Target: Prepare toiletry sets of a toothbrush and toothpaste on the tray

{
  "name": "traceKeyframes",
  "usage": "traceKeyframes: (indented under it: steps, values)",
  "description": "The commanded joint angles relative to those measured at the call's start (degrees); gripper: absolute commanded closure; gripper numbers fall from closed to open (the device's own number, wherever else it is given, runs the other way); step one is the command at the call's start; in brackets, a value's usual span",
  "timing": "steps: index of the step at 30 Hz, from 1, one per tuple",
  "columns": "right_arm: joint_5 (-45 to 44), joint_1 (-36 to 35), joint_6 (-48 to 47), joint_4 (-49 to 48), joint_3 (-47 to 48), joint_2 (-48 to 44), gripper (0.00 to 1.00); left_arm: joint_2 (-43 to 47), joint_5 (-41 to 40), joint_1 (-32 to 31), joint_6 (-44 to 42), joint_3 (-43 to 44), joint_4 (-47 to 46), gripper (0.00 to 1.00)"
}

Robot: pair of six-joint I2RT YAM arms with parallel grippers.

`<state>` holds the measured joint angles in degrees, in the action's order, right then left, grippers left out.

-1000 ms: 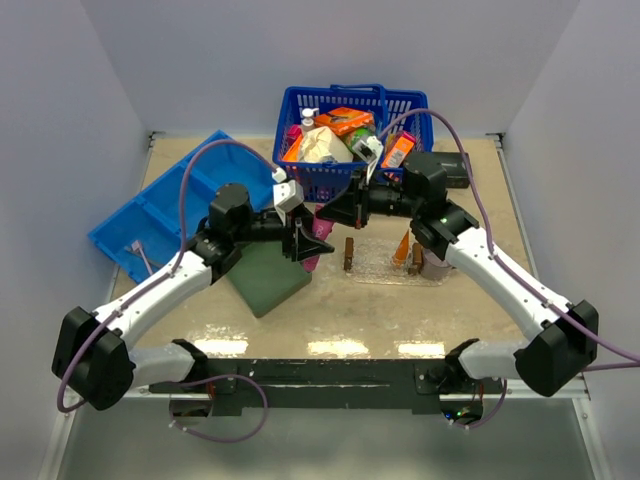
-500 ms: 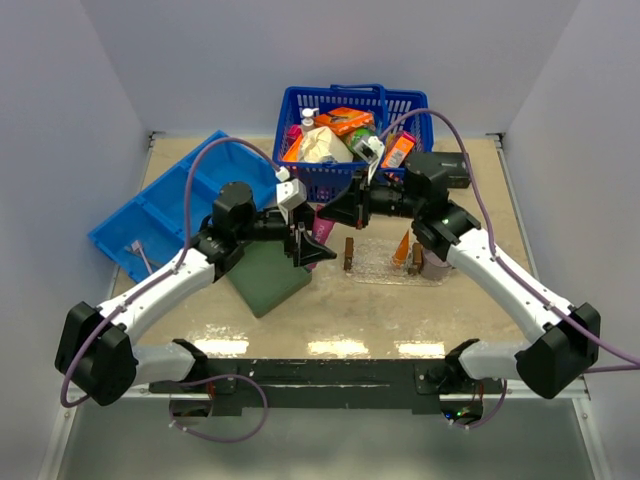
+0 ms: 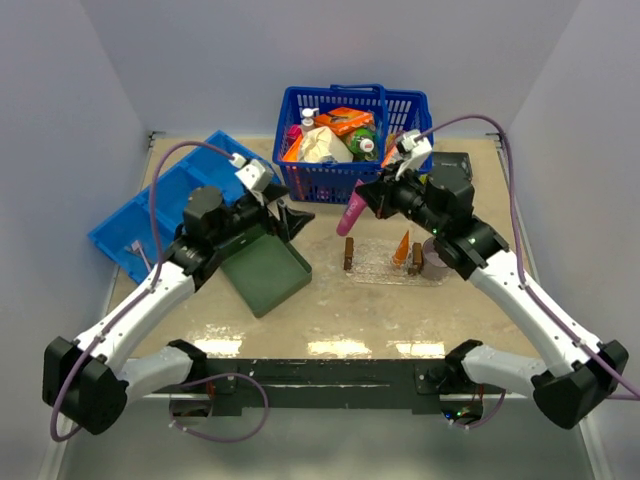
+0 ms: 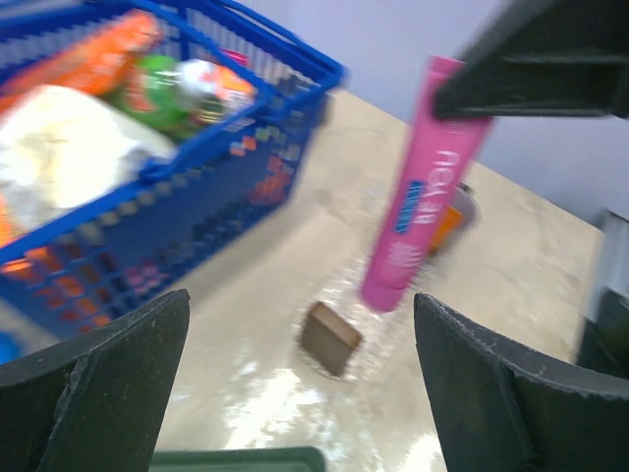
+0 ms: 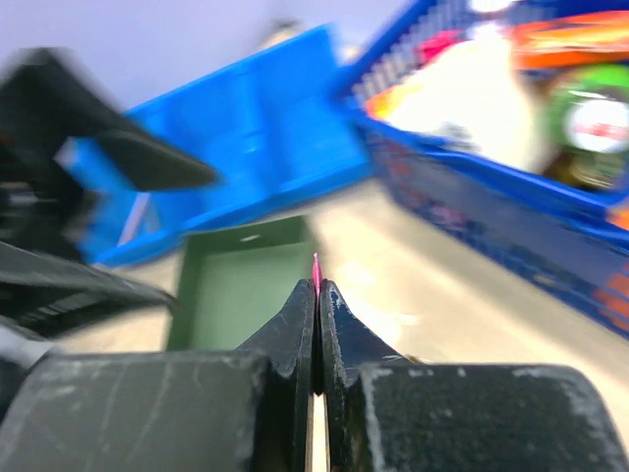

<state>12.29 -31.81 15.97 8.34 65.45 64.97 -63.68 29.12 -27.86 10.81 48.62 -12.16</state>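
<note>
My right tool clamps only the crimp of the pink toothpaste, dangling by the tray's left end, so it could swing and miss; my left tool gapes empty.

Far centre, blue basket holding packets and bottles; left, blue bin; just right of it, green tray lying askew; far right, black box; right, half-hidden mug.
</note>
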Motion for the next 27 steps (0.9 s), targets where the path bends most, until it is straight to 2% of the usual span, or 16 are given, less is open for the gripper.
traceKeyframes:
  steps: [1, 3, 6, 11, 27]
  values:
    - [-18.4, 0.1, -2.0, 1.5, -3.0, -5.3, 1.0, 4.3, -15.6, 3.2, 0.9, -1.9, -2.9, 0.0]
    - [-21.4, -0.3, -1.8, 1.9, -4.9, -6.3, 1.0, 4.9, -20.4, 3.7, 0.3, -1.8, -1.9, 0.0]
    - [-25.3, -1.3, -1.7, 2.2, -7.4, -7.4, 1.0, 4.7, -23.0, 4.1, -0.6, -1.0, -0.1, 0.0]
    - [-31.5, -3.7, -0.9, 1.3, -10.8, -7.8, 1.0, 4.4, -22.6, 4.4, -0.6, -1.0, -0.1, 0.0]
    - [-36.5, -4.8, -1.9, -0.3, -14.8, -6.1, 1.0, 4.4, -24.7, 4.4, -0.4, -0.9, 0.6, 0.0]
